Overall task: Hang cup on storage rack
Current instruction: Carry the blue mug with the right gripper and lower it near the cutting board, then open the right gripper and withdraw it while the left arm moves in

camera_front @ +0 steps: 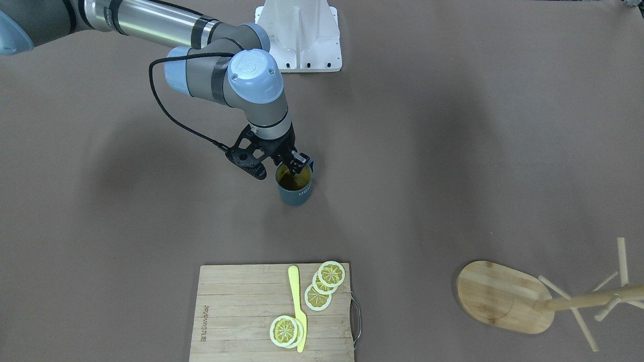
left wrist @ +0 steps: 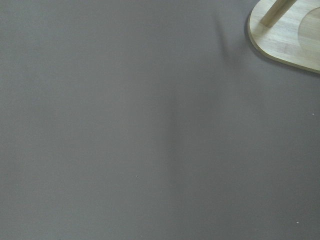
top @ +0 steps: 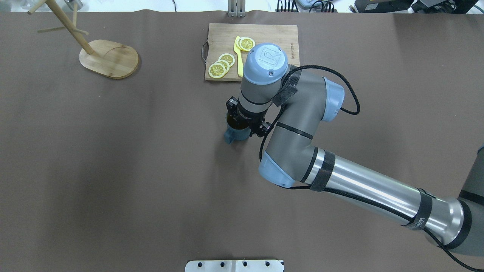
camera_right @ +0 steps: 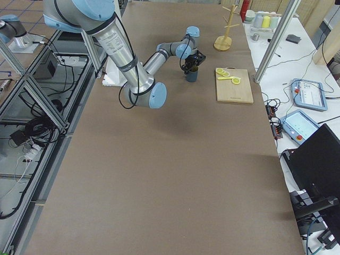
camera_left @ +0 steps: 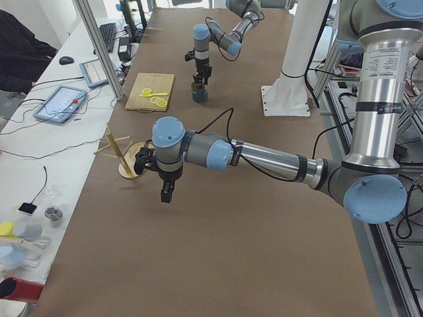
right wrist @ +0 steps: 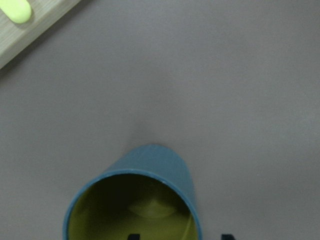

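Note:
The dark blue-grey cup [camera_front: 297, 191] stands upright on the brown table near the middle, its olive inside facing up. It also shows in the overhead view [top: 234, 135] and fills the bottom of the right wrist view [right wrist: 150, 170]. My right gripper [camera_front: 293, 165] hangs straight down over its rim. The two fingertips are apart and straddle the cup's wall, one inside and one outside, by the handle side. The wooden storage rack [camera_front: 503, 296] stands far off at the table's corner [top: 109, 58]. My left gripper [camera_left: 165, 195] hovers near the rack base [left wrist: 290, 35]; I cannot tell whether it is open.
A slatted cutting board [camera_front: 241, 311] with lemon slices [camera_front: 322, 284] and a yellow knife [camera_front: 298, 306] lies beyond the cup from the robot. A white arm mount [camera_front: 302, 35] sits at the robot's side of the table.

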Action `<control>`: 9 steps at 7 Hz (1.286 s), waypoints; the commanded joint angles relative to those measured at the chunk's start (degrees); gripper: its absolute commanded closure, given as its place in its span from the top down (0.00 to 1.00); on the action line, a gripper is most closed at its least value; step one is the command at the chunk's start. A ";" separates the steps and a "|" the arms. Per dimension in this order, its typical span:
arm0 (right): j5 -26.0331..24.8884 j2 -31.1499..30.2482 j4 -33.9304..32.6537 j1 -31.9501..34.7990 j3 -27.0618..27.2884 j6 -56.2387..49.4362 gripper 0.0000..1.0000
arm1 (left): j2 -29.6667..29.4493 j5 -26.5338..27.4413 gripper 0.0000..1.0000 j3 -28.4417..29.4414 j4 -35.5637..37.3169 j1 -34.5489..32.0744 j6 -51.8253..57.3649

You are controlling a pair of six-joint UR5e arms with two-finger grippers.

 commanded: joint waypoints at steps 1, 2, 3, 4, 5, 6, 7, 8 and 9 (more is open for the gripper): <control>0.50 0.19 0.92 0.91 1.65 0.02 1.00 | -0.13 -0.09 0.98 -1.68 -0.32 0.50 -0.03; 1.55 -0.07 0.23 2.48 3.67 -0.06 1.00 | -0.13 -0.09 0.98 -3.08 -1.80 1.11 -0.03; 5.48 -1.90 0.05 5.28 7.08 -0.41 1.00 | -0.65 -0.09 0.98 -3.35 -1.90 3.98 -0.03; 8.04 -5.22 0.04 8.10 12.08 -0.76 1.00 | -1.35 0.52 0.98 -4.48 -1.90 7.49 -0.03; 10.76 -9.09 -0.04 11.34 17.00 -2.25 1.00 | -2.05 0.01 0.98 -5.54 -2.69 10.49 -0.03; 12.27 -14.00 -0.13 15.47 21.75 -6.00 1.00 | -2.06 0.09 0.98 -7.64 -6.52 11.47 -0.12; 12.63 -17.79 -0.13 17.59 24.75 -11.44 1.00 | -2.15 0.35 0.98 -9.49 -8.56 12.53 -0.20; 12.72 -20.52 -0.13 19.79 25.22 -17.06 1.00 | -3.37 0.35 0.98 -9.85 -9.63 14.02 -6.38; 14.03 -22.73 -0.13 21.38 25.14 -23.03 1.00 | -3.99 0.79 0.98 -9.42 -16.16 15.95 -12.19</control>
